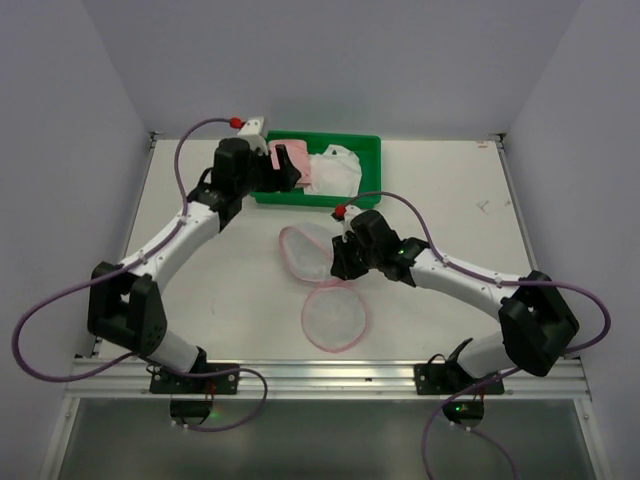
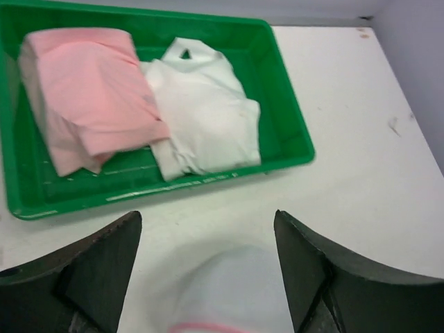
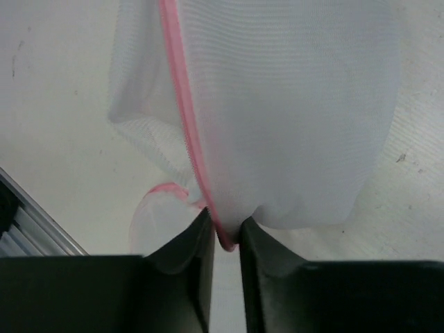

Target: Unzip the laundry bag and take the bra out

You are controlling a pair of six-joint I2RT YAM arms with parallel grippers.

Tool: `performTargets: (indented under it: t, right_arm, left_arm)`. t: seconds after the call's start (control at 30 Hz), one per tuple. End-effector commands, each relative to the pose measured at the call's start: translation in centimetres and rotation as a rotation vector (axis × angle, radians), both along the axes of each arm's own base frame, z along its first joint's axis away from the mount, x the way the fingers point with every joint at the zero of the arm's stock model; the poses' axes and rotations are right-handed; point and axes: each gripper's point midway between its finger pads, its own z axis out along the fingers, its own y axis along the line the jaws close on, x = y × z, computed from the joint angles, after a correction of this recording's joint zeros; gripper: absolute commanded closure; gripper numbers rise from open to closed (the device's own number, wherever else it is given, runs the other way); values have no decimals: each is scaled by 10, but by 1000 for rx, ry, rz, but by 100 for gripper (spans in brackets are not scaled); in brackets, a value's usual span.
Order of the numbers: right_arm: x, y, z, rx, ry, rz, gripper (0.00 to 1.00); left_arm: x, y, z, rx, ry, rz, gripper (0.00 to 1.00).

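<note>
The laundry bag (image 1: pixel 322 285) lies on the white bench (image 1: pixel 450 200) about midway between the side edges, nearer the near edge than the far one. It is unzipped, and its two round mesh halves are spread apart. One half lies flat toward the near edge. The other is raised and tilted on its far side, and the two meet at a hinge point.

The right hand (image 1: pixel 338 262) reaches in from the right. In the right wrist view, its fingers (image 3: pixel 191 257) are pressed together on the pink zipper trim (image 3: pixel 182 104) at the rim of the lifted half. White mesh hangs loose on either side of the pinch. The flat half shows small and blurred beyond the left finger.

The green tray (image 1: pixel 372 170) sits at the far edge, roughly at its middle. It holds a folded pink garment (image 2: pixel 90 97) on its left side and a folded white garment (image 2: pixel 205 111) beside it, the two touching. I cannot tell what kind of garment either one is.

The left hand (image 1: pixel 292 172) hangs over the left part of the tray in the top view, hiding much of the pink piece there. In the left wrist view its fingers (image 2: pixel 104 270) are spread wide. Bare bench and a blurred patch of the bag's mesh show between them, and the tray lies just past the fingertips.
</note>
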Motion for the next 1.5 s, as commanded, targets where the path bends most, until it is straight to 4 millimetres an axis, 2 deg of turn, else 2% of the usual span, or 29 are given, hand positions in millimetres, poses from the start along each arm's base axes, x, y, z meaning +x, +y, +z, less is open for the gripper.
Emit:
performTargets:
  t: [0.0, 0.03, 0.07, 0.1, 0.13, 0.17, 0.23, 0.27, 0.33, 0.43, 0.5, 0.53, 0.6, 0.67, 0.7, 0.77, 0.8, 0.83, 0.9, 0.97, 1.07, 1.13, 1.17, 1.2, 1.27, 1.3, 1.37, 1.47]
  right_arm:
    - [15, 11, 24, 6, -56, 27, 71]
    - [18, 11, 27, 4, -62, 16, 63]
    - [20, 11, 32, 5, -69, 4, 49]
    - [22, 11, 38, 16, -70, -17, 43]
    - [23, 9, 48, 30, -90, -38, 36]
    - [22, 6, 50, 37, -93, -53, 25]
    - [16, -1, 62, 67, -94, -92, 17]
    - [7, -6, 57, 63, -69, -89, 13]
    - [-9, -11, 53, 79, -16, -83, 11]
    - [-44, -13, 39, 126, 102, -30, 10]
    - [-69, -13, 26, 153, 203, 14, 10]
    - [-76, -13, 22, 162, 230, 31, 10]
    - [-92, -11, 8, 176, 300, 84, 11]
    - [-101, -9, -3, 167, 358, 128, 12]
    - [-104, -8, -15, 132, 402, 153, 12]
    - [-113, 0, -20, 149, 479, 212, 13]
    - [-113, 5, -21, 161, 496, 225, 13]
    - [-113, 6, -32, 146, 538, 221, 13]
    - [-104, 7, -40, 134, 556, 188, 13]
    - [-84, -1, -53, 135, 570, 107, 14]
    - [-38, -20, -60, 168, 534, -50, 14]
    - [-9, -27, -53, 137, 461, -99, 14]
    - [1, -27, -52, 114, 433, -107, 14]
    - [21, -25, -41, 97, 366, -120, 14]
    - [39, -20, -30, 93, 312, -113, 13]
    - [54, -19, -21, 73, 271, -119, 13]
    - [72, -16, -6, 68, 208, -129, 13]
    - [84, -29, 5, 25, 122, -193, 13]
  left_arm:
    - [-65, -22, -74, 48, 188, -114, 21]
    - [-75, -26, -77, 48, 195, -134, 23]
    - [-83, -28, -83, 54, 208, -144, 23]
    - [-97, -35, -95, 66, 234, -166, 24]
    - [-99, -35, -100, 80, 238, -161, 24]
    - [-103, -38, -105, 90, 248, -169, 24]
    - [-106, -39, -118, 106, 276, -171, 26]
    - [-106, -39, -122, 112, 280, -169, 27]
    - [-102, -37, -137, 136, 302, -151, 31]
    - [-105, -36, -157, 151, 354, -143, 38]
    - [-113, -34, -170, 149, 399, -139, 39]
    - [-117, -32, -175, 147, 415, -133, 46]
    - [-132, -24, -189, 143, 467, -104, 51]
    - [-139, -15, -192, 138, 468, -67, 57]
    - [-152, -7, -205, 143, 506, -43, 58]
    - [-161, -2, -206, 131, 513, -18, 60]
    - [-171, 2, -214, 124, 542, -5, 60]
    - [-174, 2, -210, 108, 540, -7, 61]
    - [-181, 4, -209, 89, 555, 6, 61]
    - [-192, 11, -209, 81, 561, 24, 62]
    - [-209, 18, -209, 37, 574, 56, 61]
    - [-218, 12, -201, -32, 576, 40, 60]
    - [-227, 11, -204, -47, 593, 26, 59]
    - [-230, 7, -201, -77, 596, 19, 59]
    - [-238, -4, -192, -117, 585, -28, 57]
    - [-239, -9, -184, -147, 573, -40, 54]
    - [-242, -18, -174, -187, 559, -63, 48]
    - [-239, -25, -152, -269, 515, -58, 34]
